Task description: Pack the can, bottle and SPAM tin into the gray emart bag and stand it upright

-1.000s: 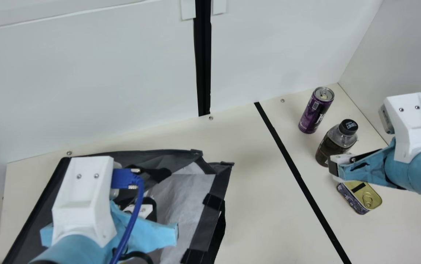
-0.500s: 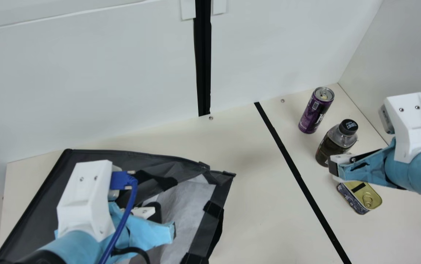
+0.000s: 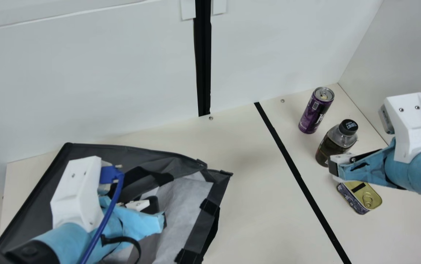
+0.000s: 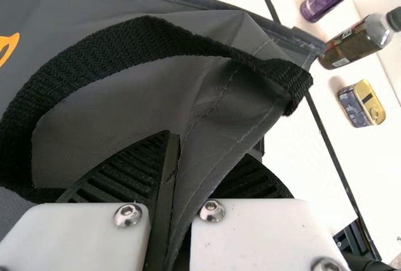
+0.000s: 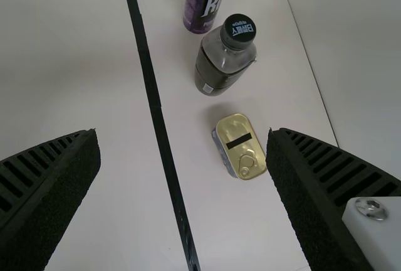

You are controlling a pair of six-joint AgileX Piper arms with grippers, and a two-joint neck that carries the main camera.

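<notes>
Left gripper: one, its two fingers closed on dark cloth of the bag's edge
Right gripper point(image 3: 336, 170): one, its two fingers spread wide apart
Gray emart bag point(image 3: 166, 158): one, on the table's left part, pale lining showing
Strap point(image 4: 94, 54): one black loop beside the left gripper point(image 3: 159, 213)
Can point(image 3: 316, 110): one, purple, upright
Bottle point(image 3: 336, 141): one, black-capped, upright between can and tin
SPAM tin point(image 3: 360, 197): one, flat, ring-pull up
Goods: three, right of one black table stripe point(image 3: 294, 168)

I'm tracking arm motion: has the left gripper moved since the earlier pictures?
Yes: in the main view the left gripper has shifted left, away from the black tape line.
</notes>
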